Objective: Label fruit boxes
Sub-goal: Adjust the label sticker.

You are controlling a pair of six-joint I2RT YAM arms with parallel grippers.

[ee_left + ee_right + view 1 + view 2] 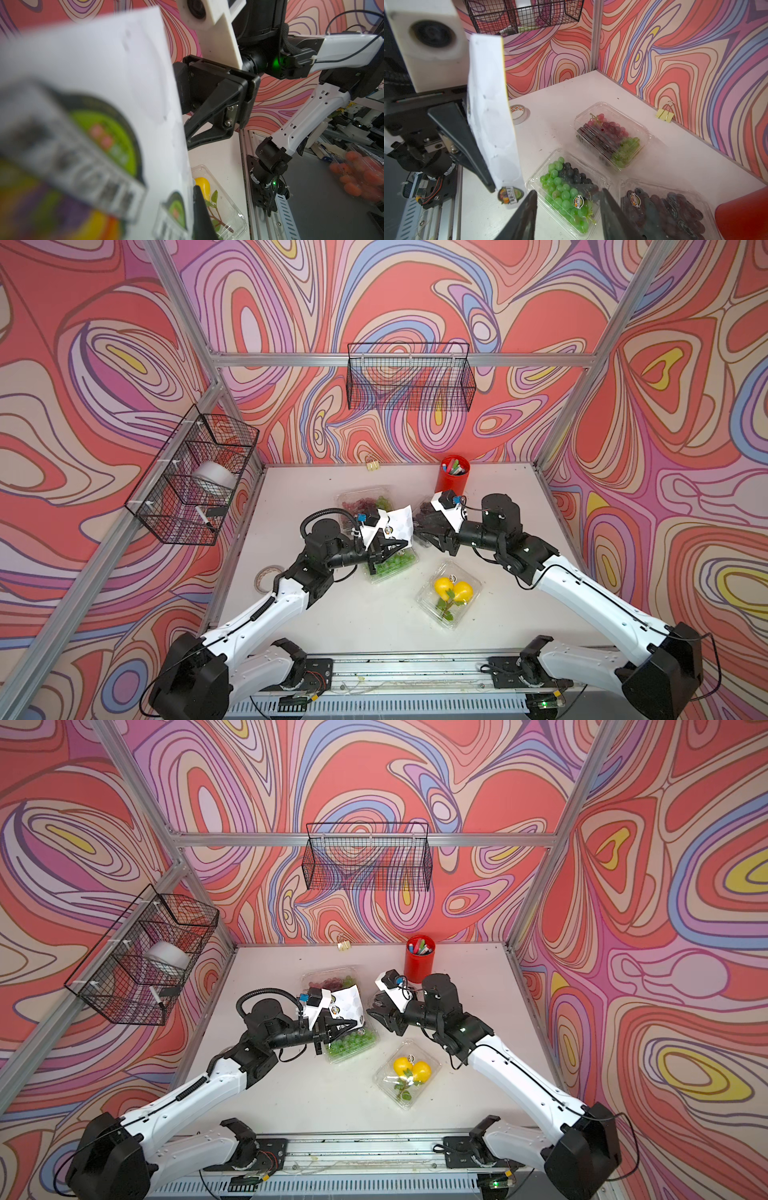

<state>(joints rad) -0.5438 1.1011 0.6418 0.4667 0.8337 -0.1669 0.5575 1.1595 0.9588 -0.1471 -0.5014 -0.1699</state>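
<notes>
A: Top views first?
B: Your left gripper [403, 546] is clamped on the white paper sticker sheet [400, 519], raised near the clear plastic clamshell of green and dark grapes [382, 578]; the clear plastic clamshell of yellow lemons [424, 598] sits apart, nearer the bases.
A: Left wrist?
B: Mostly that sheet, blurred.
A: Right wrist?
B: Your right gripper [569, 191] stands half spread, empty, above that grape clamshell; I'd judge these shells light, thin, slick; steady one by its stiffer rim, not the flexing lid.

White table [353, 626] bears fruit boxes [451, 593], cup [453, 480], tape [268, 576].
</notes>
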